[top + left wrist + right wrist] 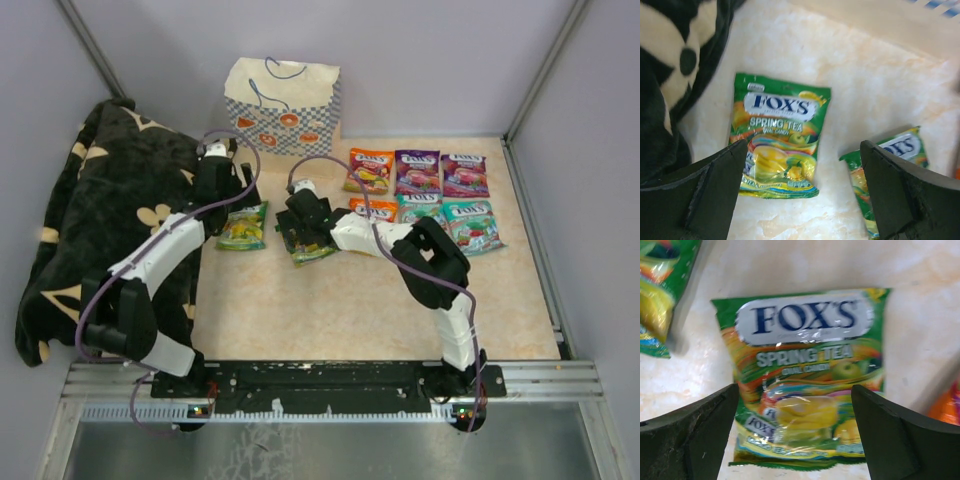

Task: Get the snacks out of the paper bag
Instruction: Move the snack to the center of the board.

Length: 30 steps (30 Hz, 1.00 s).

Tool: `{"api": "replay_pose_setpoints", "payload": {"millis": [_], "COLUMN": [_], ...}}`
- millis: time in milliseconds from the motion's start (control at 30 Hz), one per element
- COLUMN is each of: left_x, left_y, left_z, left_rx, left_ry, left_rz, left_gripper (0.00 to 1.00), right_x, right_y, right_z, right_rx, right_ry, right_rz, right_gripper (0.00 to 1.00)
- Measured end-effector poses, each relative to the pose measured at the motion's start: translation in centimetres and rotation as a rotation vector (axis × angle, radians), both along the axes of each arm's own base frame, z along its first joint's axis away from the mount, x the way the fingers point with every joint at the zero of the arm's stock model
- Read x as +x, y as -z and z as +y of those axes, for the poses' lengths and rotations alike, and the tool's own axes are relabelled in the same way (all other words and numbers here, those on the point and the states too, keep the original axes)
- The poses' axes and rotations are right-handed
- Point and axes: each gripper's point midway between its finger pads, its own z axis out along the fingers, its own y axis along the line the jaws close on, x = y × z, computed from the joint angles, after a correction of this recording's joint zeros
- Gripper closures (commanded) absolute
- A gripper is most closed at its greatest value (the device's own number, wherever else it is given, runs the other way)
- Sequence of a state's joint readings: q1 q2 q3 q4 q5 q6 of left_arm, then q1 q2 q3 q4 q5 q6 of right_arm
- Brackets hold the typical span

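Snacks lie before paper bag, blanket alongside.

Your left gripper sits left of centre in the top view, jaws spread wide. Your right gripper is at centre, jaws also spread.

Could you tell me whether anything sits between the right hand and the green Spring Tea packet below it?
Nothing visible does. The open right hand hovers over the glossy green candy packet, lying flat on the beige table; a second green packet and an orange packet lie off to the sides.
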<state>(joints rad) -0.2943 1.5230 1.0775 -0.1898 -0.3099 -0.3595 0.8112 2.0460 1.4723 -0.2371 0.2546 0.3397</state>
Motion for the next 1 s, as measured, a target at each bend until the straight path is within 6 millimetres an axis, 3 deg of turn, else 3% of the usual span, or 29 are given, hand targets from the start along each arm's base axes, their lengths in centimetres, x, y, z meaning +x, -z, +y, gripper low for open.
{"api": "replay_pose_setpoints", "payload": {"millis": [133,267,500,633,733,867,933,1000], "left_x": [1.0,1.6,1.3,0.9,0.4,-0.4,-0.9,-1.4], "left_y": [-4.4,-6.6,-7.3,-7.1,-7.9,-10.9,-12.5,-13.7], "left_z": [-0.3,0.3,0.9,0.9,0.7,0.5,0.4,0.2], "left_rx": [-0.002,0.002,-0.013,-0.010,-0.014,-0.028,-0.034,-0.037], "left_ry": [0.062,0.078,0.094,0.110,0.126,0.155,0.169,0.190], "left_rz": [-0.086,-0.123,-0.126,-0.109,-0.117,-0.180,-0.218,-0.260], "left_gripper": [0.01,0.01,0.01,0.01,0.01,0.01,0.00,0.00], "right_x": [-0.9,1.4,6.3,7.1,6.9,5.3,3.9,2.2], "right_y": [1.9,1.7,1.3,1.1,0.6,-2.6,-5.6,-9.6], "right_z": [1.2,2.2,0.9,0.4,1.4,3.7,3.9,2.8], "right_rx": [-0.025,0.007,0.058,0.082,0.131,0.289,0.378,0.460], "right_ry": [-0.044,-0.009,0.121,0.139,0.099,-0.026,-0.090,-0.138], "right_rz": [0.024,0.005,-0.041,-0.040,-0.025,0.018,0.013,-0.021], "right_gripper": [0.03,0.01,0.01,0.01,0.01,0.01,0.01,0.01]}}
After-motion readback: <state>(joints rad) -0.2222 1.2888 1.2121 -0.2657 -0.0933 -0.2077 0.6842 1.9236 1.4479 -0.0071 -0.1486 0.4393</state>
